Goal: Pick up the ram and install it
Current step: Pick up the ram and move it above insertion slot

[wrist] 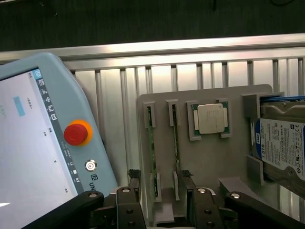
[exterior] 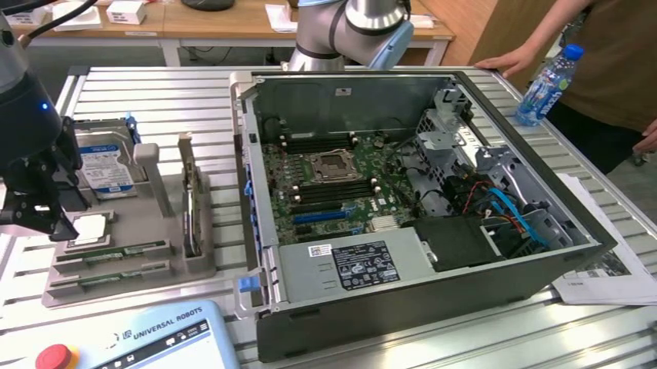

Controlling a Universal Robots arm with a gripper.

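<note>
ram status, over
Gripper open, over the tray. Ram sticks on edge in their slots, not gripped. Chip alongside, not in the way.

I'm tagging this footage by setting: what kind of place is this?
Probably a robotics lab or test cell for computer assembly: an open computer case lies on a slatted metal table, a grey tray holds loose parts, and a robot teach pendant lies beside it.
</note>
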